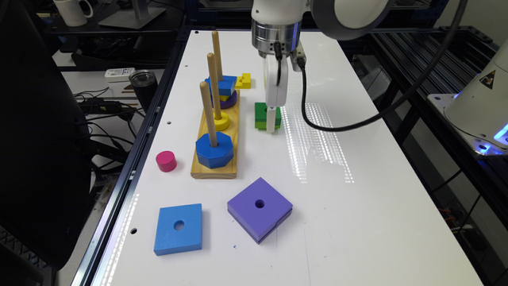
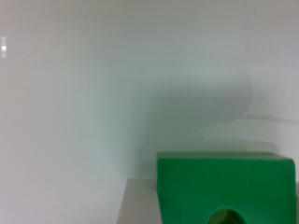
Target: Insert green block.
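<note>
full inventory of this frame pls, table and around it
green block: 1, dark green over lime, mid table, under the hand
wooden peg base: 1, natural wood, three upright pegs, on the exterior view's left of the green block
blue octagon: 1, on the nearest peg
yellow ring: 1, on the middle peg
far-peg stack: blue square over yellow and purple pieces
yellow block: 1, beside the far peg
pink cylinder: 1, near the table's edge on the exterior view's left
blue square block: 1, flat, near edge
purple square block: 1, flat, beside the blue one
tumbler: 1, dark, off the table
mug: 1, white, far desk
hand: 1, white, down at the green block
</note>
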You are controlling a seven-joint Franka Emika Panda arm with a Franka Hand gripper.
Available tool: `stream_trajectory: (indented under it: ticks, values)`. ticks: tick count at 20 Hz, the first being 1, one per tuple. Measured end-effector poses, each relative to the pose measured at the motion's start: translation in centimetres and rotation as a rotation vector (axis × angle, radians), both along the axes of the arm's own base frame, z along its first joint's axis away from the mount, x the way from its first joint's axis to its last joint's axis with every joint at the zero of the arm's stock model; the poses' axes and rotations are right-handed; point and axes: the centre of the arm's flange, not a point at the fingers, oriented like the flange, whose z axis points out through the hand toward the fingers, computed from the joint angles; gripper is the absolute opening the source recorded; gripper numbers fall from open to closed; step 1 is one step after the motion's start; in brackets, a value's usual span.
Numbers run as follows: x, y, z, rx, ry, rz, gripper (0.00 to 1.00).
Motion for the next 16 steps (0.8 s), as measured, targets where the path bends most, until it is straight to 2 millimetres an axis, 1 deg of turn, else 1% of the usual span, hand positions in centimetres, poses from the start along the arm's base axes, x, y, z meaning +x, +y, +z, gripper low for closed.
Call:
stream_trajectory:
  ticks: [7,16]
  values:
    - [0.1,0.0,3.1,-0.001,-0.001,0.000,0.00]
    - [-0.1,0.0,8.1,-0.003,-0.004,0.000,0.00]
